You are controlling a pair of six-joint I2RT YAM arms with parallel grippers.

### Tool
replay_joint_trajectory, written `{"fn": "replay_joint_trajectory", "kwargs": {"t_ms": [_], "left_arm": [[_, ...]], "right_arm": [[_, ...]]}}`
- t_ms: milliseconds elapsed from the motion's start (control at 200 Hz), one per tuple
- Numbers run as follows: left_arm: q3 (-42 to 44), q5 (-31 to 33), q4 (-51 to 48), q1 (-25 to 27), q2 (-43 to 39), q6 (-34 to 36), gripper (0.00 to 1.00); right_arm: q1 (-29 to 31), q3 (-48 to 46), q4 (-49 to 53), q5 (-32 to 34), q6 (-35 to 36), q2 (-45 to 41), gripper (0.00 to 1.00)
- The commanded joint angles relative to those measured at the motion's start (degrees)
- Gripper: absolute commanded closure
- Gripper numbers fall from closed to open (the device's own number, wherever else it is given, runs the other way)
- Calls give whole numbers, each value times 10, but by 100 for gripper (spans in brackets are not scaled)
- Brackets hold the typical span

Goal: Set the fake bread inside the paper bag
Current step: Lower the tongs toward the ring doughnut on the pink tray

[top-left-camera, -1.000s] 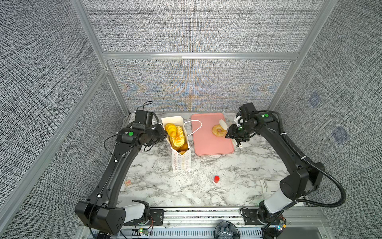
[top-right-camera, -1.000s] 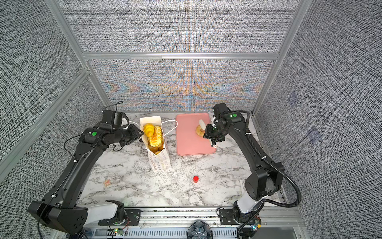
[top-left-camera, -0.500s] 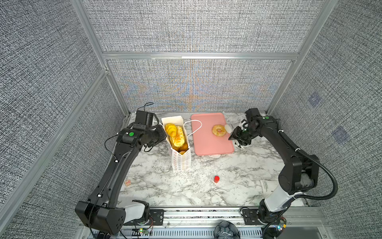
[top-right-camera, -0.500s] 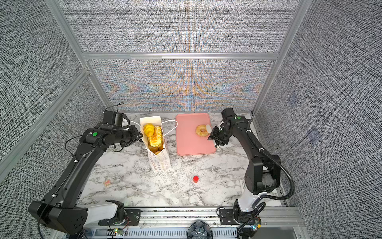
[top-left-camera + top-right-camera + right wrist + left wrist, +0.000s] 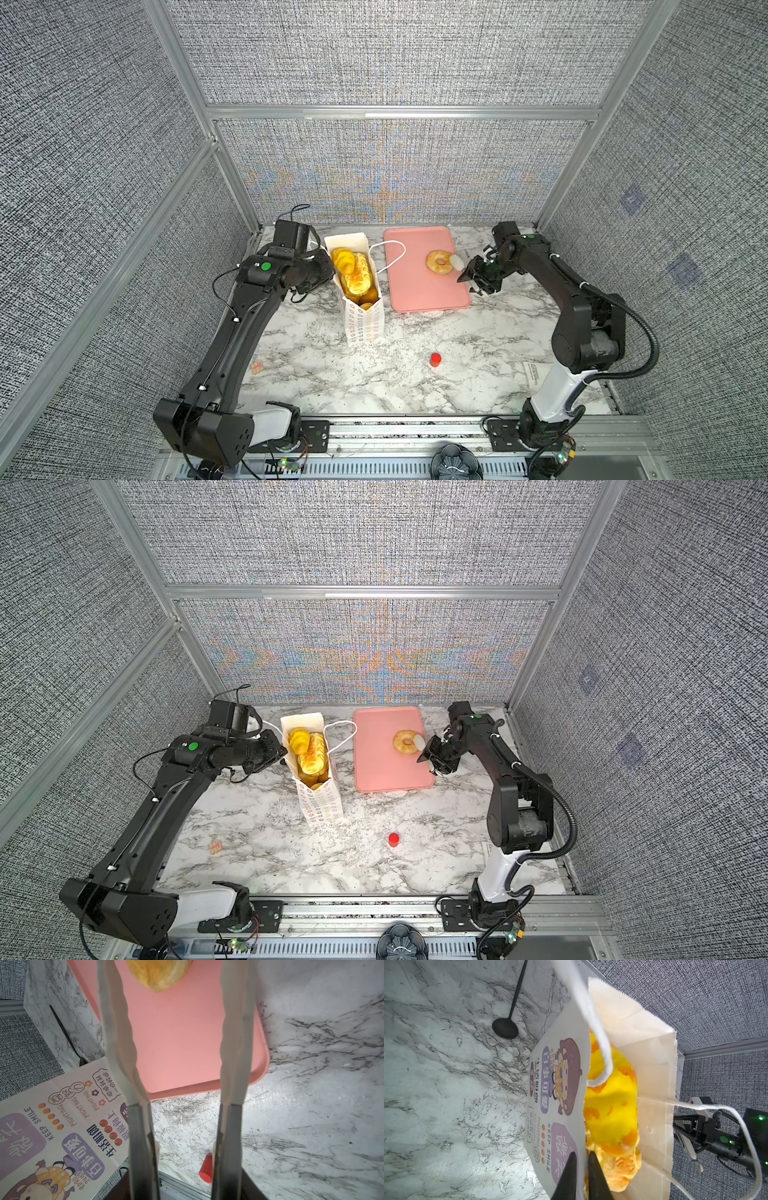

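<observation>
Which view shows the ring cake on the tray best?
The top views: both show the whole ring cake lying on the pink tray. The right wrist view catches only its edge between the tongs; the left wrist view misses it.

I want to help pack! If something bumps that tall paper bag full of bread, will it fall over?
It might tip: the paper bag is tall and narrow, with bread piled to its mouth. Its thin paper wall probably crumples rather than slides. The left pincer pinching its rim likely steadies it.
</observation>
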State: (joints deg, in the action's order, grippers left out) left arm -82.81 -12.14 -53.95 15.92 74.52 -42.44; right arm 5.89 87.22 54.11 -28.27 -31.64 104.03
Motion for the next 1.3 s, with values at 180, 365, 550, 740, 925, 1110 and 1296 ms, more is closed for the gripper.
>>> {"fn": "replay_joint_trajectory", "kwargs": {"t_ms": [180,365,550,740,925,1110,1296], "left_arm": [[-4,0,5,-1,3,1,85],[-7,1,5,-1,7,1,85],[-9,3,5,-1,9,1,86],[-8,6,3,-1,10,0,85],[-5,9,3,-1,9,-1,85],[-4,12,3,-1,9,-2,85],[-5,14,4,-1,11,-3,85]], "right_arm": [[-3,22,-14,-26,-3,34,49],[-4,33,-15,-41,-1,57,49],[-5,44,-15,-53,2,76,50],[-7,58,-9,-62,11,98,53],[-9,79,0,-62,19,117,53],[-9,94,5,-62,23,135,55],[-9,104,6,-68,27,149,58]]}}
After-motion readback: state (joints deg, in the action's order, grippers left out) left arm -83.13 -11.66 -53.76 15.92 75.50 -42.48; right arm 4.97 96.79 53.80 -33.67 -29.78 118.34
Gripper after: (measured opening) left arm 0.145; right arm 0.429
